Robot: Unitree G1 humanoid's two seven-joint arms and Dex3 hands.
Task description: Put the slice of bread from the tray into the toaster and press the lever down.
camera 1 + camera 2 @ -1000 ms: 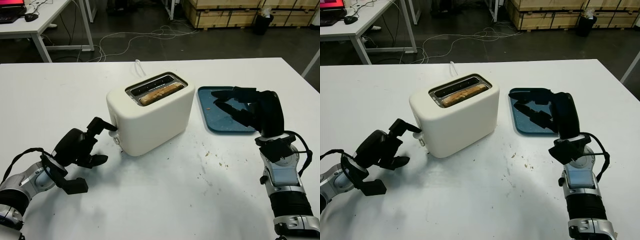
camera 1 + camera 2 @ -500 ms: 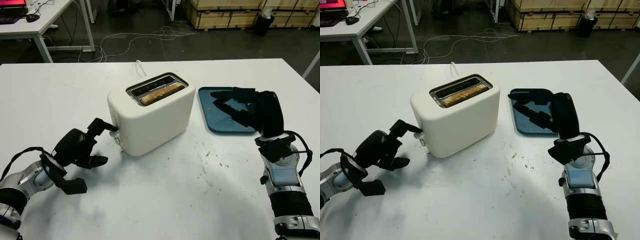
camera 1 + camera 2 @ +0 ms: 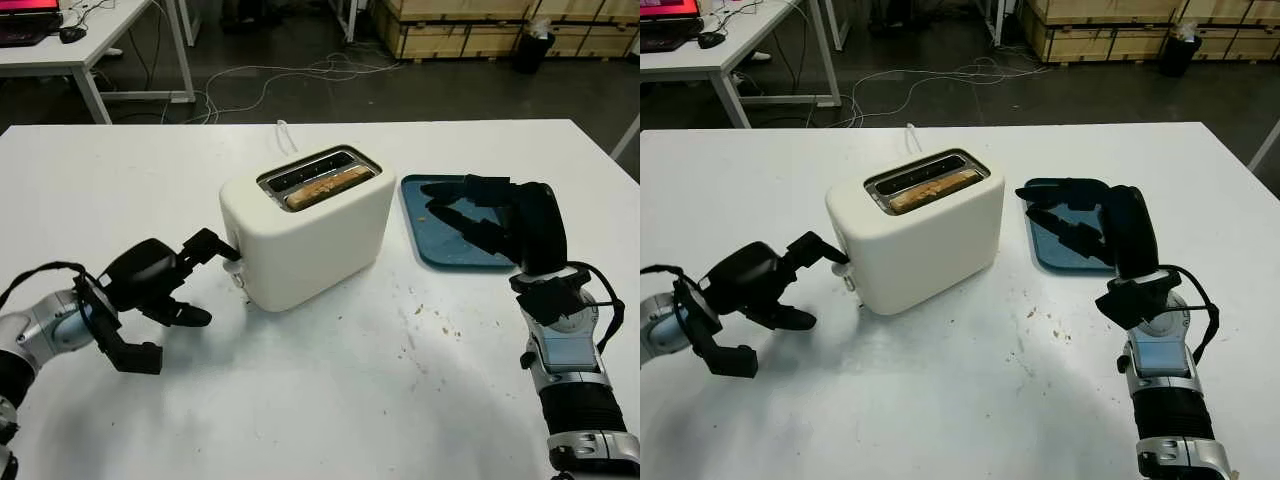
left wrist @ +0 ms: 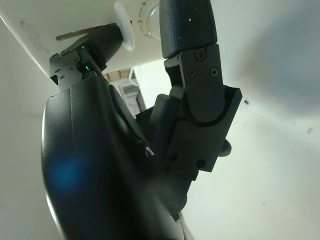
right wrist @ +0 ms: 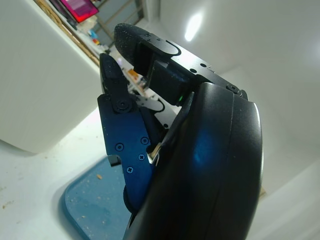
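Reaching my left hand (image 3: 165,290) to the lever (image 3: 233,264) on the toaster's (image 3: 305,237) end face, bread slice (image 3: 322,187) already seated in the slot.

Landmark is the toaster, standing mid-table (image 3: 330,400). Bread slice: in the slot nearer my side, top edge just showing above the rim. Left hand: just beside the toaster's left end, one finger (image 4: 100,42) extended with its tip on top of the white lever knob; the hand holds nothing. Whether the lever sits up or pressed down, I cannot tell. Blue tray (image 3: 420,225): just to the right of the toaster, a few crumbs on it. My right hand (image 3: 490,215): over the tray, open, holding nothing. More crumbs (image 3: 425,320) on the table right of the toaster, toward me.
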